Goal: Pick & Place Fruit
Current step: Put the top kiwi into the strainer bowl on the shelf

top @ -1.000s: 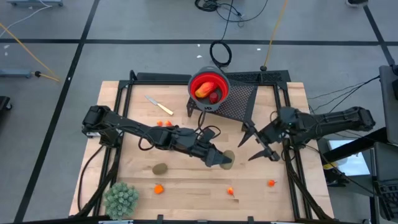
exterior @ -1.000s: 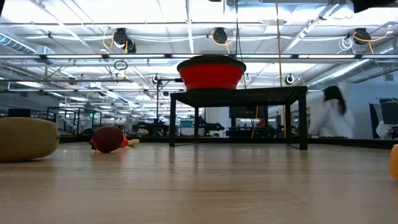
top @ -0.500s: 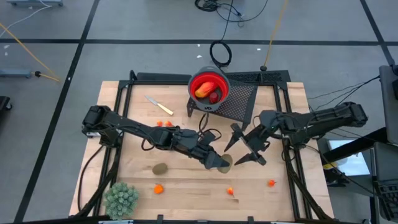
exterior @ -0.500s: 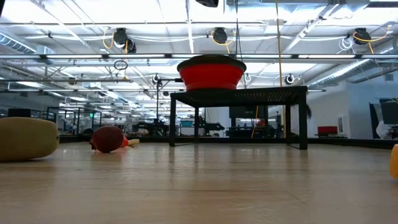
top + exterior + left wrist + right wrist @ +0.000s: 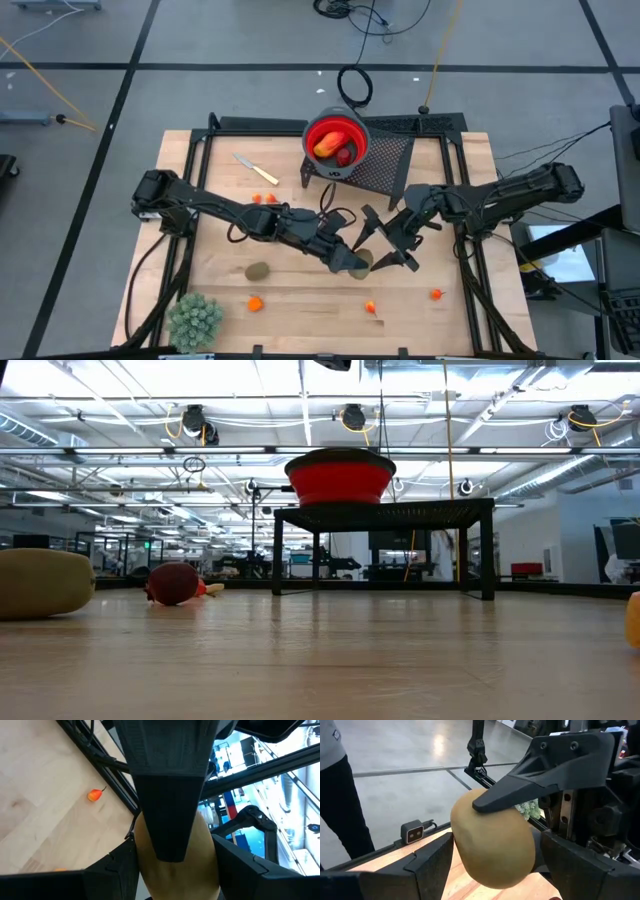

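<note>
Nearest you, small orange pieces [image 5: 255, 303] are lying on the worktop [image 5: 220, 210]. Mid-worktop, your left claw [image 5: 355, 261] is gripping a brown kiwi [image 5: 492, 840], its fingers clenched on it; your right claw [image 5: 385, 242] is hovering spread just beside. Farther back, a red bowl [image 5: 335, 138] is holding fruit on a black stand [image 5: 385, 160].

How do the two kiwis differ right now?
The held kiwi is clamped in the left gripper with the open right gripper beside it; the loose kiwi lies alone on the table. The held one sits mid-table, the loose one nearer the left arm's side. Both are brown ovals.
</note>
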Controlling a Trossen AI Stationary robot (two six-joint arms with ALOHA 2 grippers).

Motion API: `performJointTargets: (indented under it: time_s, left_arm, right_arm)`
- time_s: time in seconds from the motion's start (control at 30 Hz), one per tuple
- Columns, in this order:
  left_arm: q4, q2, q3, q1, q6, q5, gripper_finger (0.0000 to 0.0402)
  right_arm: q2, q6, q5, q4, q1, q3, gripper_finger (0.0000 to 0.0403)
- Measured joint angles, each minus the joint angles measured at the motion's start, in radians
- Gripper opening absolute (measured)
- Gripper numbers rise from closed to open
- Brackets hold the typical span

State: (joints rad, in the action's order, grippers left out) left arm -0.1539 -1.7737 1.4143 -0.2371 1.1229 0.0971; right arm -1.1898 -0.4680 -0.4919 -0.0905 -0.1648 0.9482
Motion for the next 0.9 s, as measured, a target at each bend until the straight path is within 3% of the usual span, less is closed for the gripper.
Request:
performJointTargets:
  time_s: [0.9]
  left_arm:
    - [0.007, 0.0, 0.0, 0.018, -0.014, 0.008, 0.0207]
  right_arm:
    - [0.0, -0.046, 0.023, 0.006, -0.022, 0.0, 0.0209]
